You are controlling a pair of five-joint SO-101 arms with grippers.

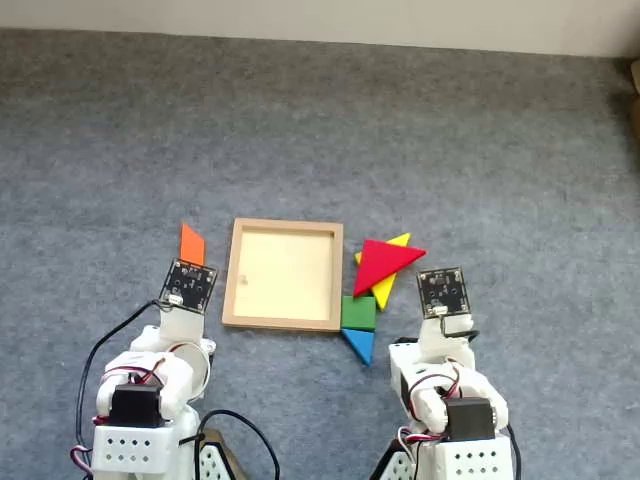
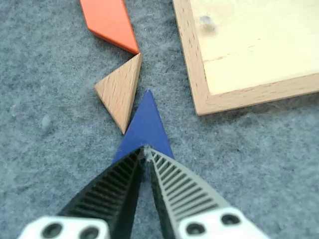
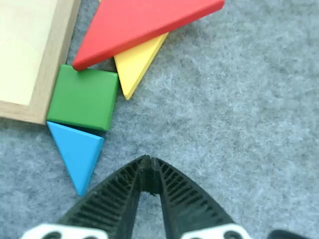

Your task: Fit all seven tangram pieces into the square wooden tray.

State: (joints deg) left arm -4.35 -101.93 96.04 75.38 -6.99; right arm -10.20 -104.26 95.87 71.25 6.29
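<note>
We are seeing the left gripper (image 2: 144, 149) closed on nothing, its tips hovering at the base of the dark blue triangle (image 2: 146, 127), which is lying on the carpet (image 2: 45, 149) near a corner of the wooden tray (image 2: 192, 59), its long axis and apex pointing straight away from the tips.

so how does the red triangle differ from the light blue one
The red triangle is clearly bigger than the light blue triangle. The red triangle lies partly on top of the yellow triangle; the light blue triangle lies flat on the carpet beside the green square. Both are triangles outside the wooden tray.
</note>
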